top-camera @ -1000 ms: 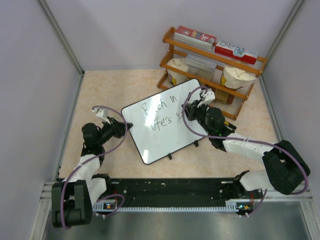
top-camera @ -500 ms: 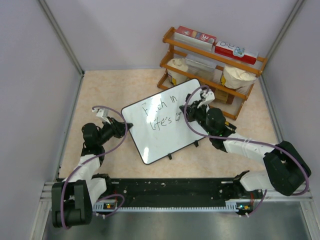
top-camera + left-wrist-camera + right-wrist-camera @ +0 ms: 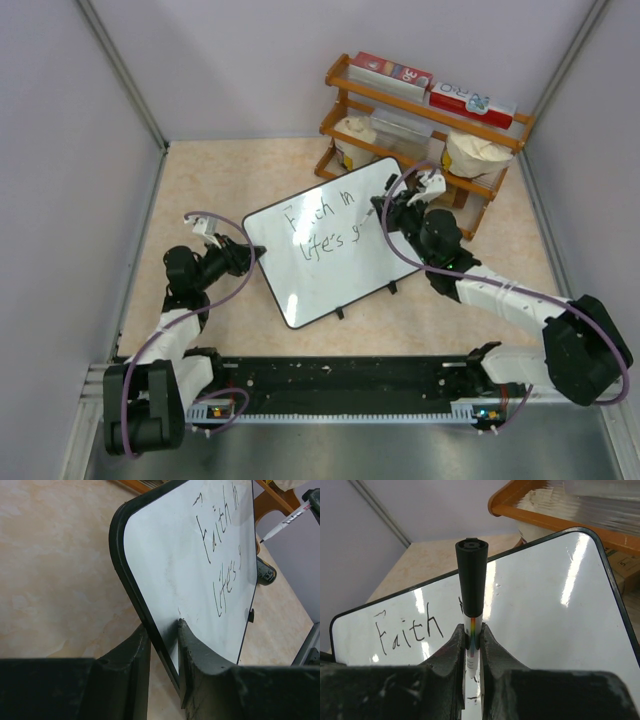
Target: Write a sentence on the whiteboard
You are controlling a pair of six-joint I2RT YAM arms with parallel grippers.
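While my left claw (image 3: pixel 162 627) pinches the near left rim of the whiteboard (image 3: pixel 335 280), jaws narrowed onto the black edge with one finger on the white face and one behind it, the board sits in the middle of the table (image 3: pixel 210 185), turned corner-on between my two arms. Across it the sentence (image 3: pixel 220 555) runs in two lines: "Faith in" stands complete on top, and below it "Life's" is followed by what looks like the start of a g. Past that, my right claw (image 3: pixel 471 630) is closed tight on the marker (image 3: pixel 470 570), black end pointing up at my wrist, tip down near the last stroke (whether it touches the board I cannot tell). Beyond the board, at the far right, stands a wooden rack (image 3: pixel 420 125). By my reckoning the writing is well past halfway; the last word wants finishing on the clean white to the right of the second line.
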